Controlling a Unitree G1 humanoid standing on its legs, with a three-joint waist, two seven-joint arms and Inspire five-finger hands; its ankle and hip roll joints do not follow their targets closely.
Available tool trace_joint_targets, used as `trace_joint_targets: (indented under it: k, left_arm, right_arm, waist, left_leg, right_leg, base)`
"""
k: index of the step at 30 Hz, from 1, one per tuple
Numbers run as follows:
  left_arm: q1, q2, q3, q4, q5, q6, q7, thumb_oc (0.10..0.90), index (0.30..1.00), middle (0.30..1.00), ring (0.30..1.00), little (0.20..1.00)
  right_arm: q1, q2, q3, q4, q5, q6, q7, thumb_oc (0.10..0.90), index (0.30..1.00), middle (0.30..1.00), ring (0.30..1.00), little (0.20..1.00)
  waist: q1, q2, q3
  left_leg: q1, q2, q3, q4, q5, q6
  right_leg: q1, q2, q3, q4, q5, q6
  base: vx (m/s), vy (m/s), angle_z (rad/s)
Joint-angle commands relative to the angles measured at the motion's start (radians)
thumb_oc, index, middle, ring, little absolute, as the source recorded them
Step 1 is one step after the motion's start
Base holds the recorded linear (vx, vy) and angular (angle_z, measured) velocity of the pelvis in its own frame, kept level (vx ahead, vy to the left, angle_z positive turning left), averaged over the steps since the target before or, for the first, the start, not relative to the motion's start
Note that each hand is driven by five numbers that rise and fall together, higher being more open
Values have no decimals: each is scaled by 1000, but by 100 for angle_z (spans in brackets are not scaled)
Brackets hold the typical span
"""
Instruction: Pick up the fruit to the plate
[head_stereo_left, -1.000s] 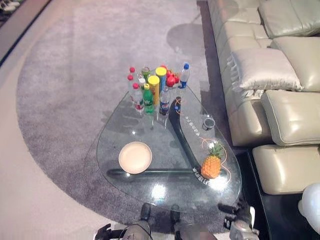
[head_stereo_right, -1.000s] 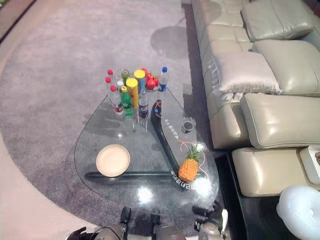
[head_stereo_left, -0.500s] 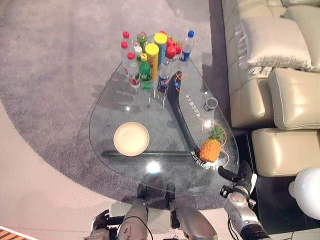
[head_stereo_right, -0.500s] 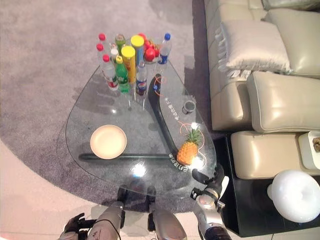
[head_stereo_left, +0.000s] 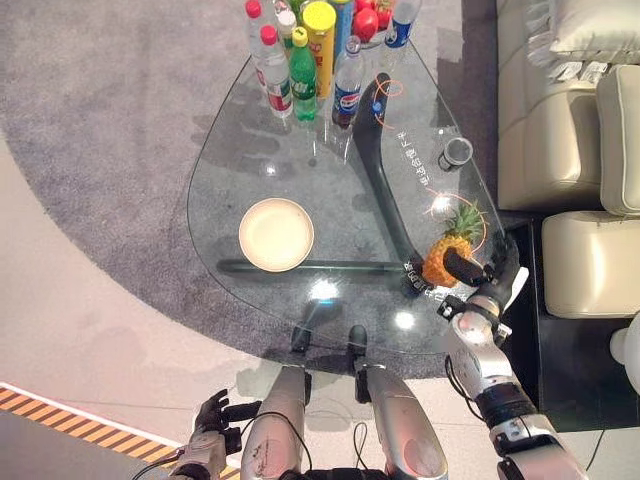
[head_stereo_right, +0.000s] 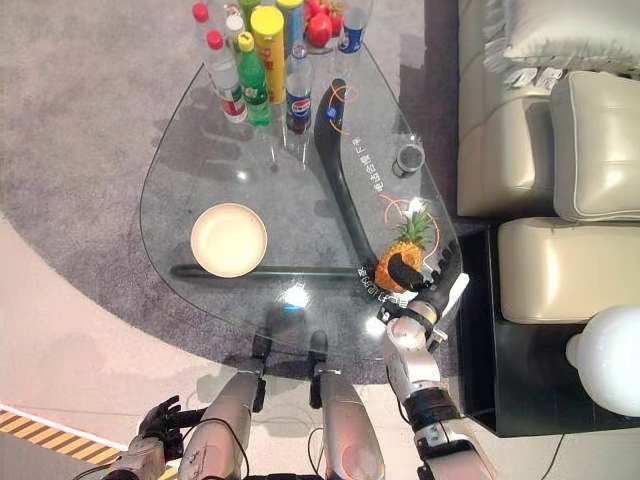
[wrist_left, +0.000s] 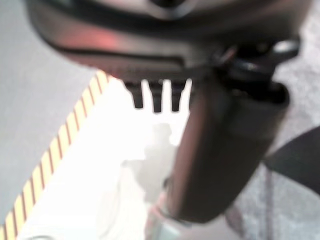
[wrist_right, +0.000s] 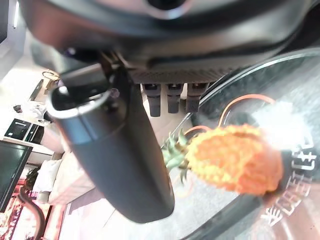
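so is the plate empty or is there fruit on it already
Empty: the plate shows a bare cream surface, and the pineapple stands apart on the glass table by the right hand.

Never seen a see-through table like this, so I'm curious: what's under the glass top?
Through the glass table you see grey carpet and the table's dark curved frame. The cream plate, the pineapple and the bottles cover whatever lies beneath them.

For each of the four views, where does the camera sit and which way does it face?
Left eye view: head, looking down on the glass table, plate, both arms.
Right eye view: same, slightly shifted; right hand by the pineapple.
Left wrist view: along the left hand toward the floor.
Right wrist view: along the right hand at the pineapple.
Both eyes and the right wrist share the pineapple.
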Motion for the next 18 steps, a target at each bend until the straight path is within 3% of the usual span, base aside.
trace_joint_targets:
  k: [1,18]
  left_arm:
    - [36,1,3,29,-41,-14,-6,800,900,900,900,900]
    - [24,-19,-46,-12,-88,-4,-5,800,900,900,900,900]
  right_arm:
    - [-23,-79,-11,-153,-11,-30,-83,800,900,900,900,900]
    - [-148,-95,20,-73,-18,99,-245,800,900,900,900,900]
  waist:
    - [-11,-12,-8]
    - [1,14,-8]
  left_leg:
    - [-66,-49,29,144,-61,57]
    - [-178,-58,48,181,-63,65]
  right_leg:
    - [19,-6,27,-67,67,-5]
    - [-107,-13,30,-25,72,-3]
  base:
    - [-12,71,2]
    - [-5,39,0]
